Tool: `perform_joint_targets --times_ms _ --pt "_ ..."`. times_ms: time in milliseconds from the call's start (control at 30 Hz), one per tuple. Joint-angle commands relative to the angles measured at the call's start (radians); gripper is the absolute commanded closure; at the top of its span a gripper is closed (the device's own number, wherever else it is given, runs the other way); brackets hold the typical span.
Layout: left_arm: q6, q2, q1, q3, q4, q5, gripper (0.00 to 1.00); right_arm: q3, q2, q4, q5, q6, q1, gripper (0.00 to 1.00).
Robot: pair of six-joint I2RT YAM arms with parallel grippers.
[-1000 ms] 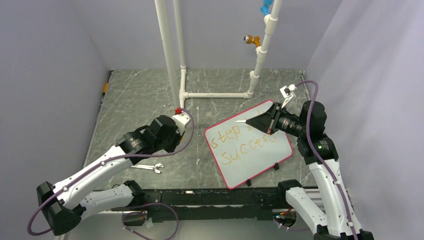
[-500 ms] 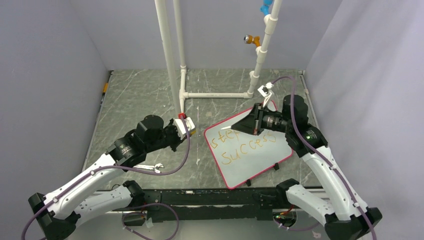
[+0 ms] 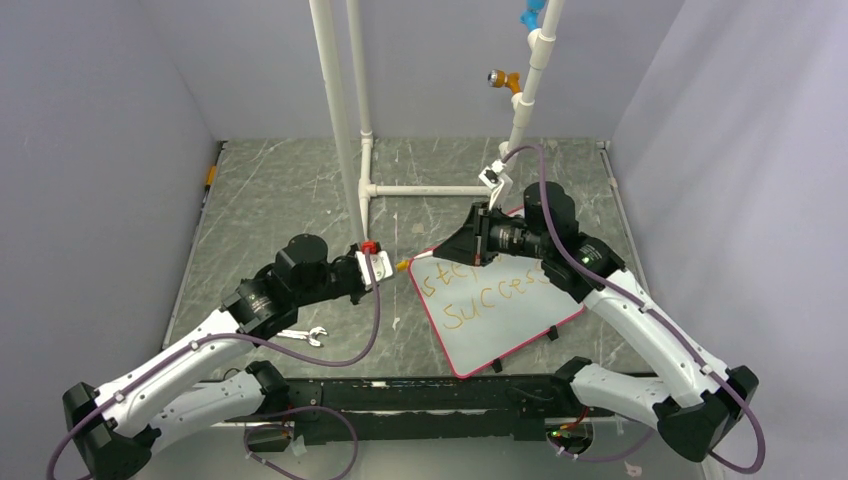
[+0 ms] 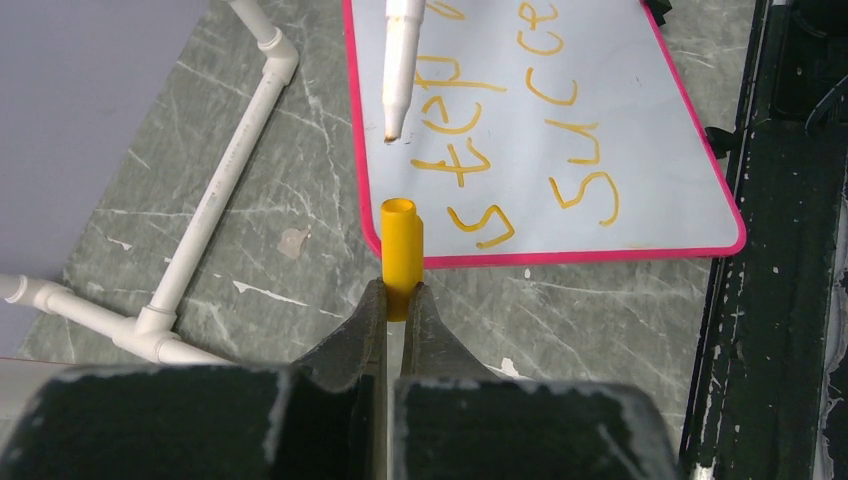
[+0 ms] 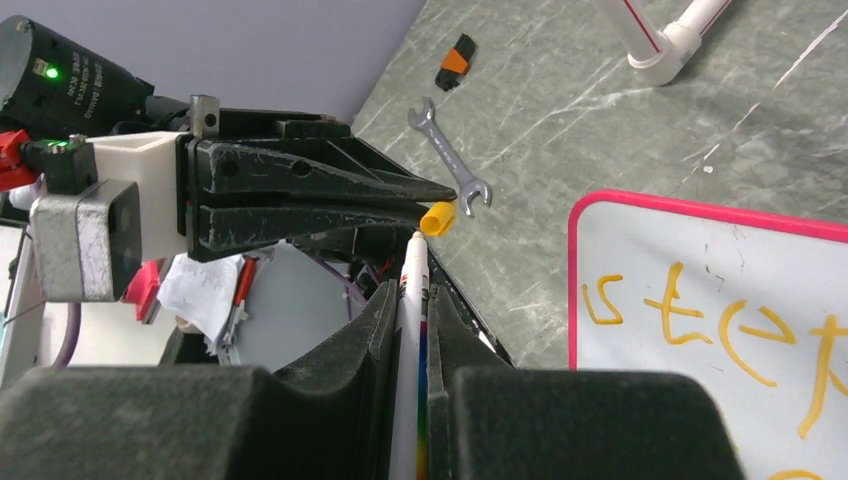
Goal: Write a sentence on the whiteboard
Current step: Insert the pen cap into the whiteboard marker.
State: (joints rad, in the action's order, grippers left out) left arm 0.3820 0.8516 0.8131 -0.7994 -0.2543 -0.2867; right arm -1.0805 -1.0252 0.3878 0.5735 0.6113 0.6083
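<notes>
The whiteboard (image 3: pixel 515 330), white with a red-pink rim, lies flat on the table at the right. The sentence (image 3: pixel 487 293) is written on it in orange-yellow, in two lines. My right gripper (image 3: pixel 442 254) is shut on a white marker (image 5: pixel 412 290) and hovers over the board's left corner, the marker tip (image 4: pixel 392 128) pointing left. My left gripper (image 3: pixel 388 266) is shut on a yellow cap (image 4: pixel 401 250), open end toward the tip with a small gap between. The whiteboard (image 4: pixel 660 170) and the sentence (image 4: pixel 455 165) lie beyond the cap. The right wrist view also shows the cap (image 5: pixel 437 217).
A white PVC pipe frame (image 3: pixel 430 190) stands behind the board. A small wrench (image 3: pixel 297 335) lies under my left arm, also in the right wrist view as the wrench (image 5: pixel 450 150). A small orange-black piece (image 5: pixel 457 60) sits by the left wall. A black rail (image 3: pixel 420 395) runs along the near edge.
My right gripper has carried the marker left off the writing to the board's left corner. My left gripper has moved right with the cap until cap and tip almost meet.
</notes>
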Motion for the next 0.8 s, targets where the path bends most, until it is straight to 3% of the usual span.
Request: perform_joint_targets --times_ms 0,767 --pt "0.028 -0.04 -0.001 0.02 0.082 -0.034 1.0 -0.055 -0.023 -0.061 -0.087 0.013 0.037 1.0" --pt "0.003 -0.039 -0.002 0.036 0.103 -0.012 1.0 -0.058 -0.053 -0.054 -0.152 0.01 0.099 1.0"
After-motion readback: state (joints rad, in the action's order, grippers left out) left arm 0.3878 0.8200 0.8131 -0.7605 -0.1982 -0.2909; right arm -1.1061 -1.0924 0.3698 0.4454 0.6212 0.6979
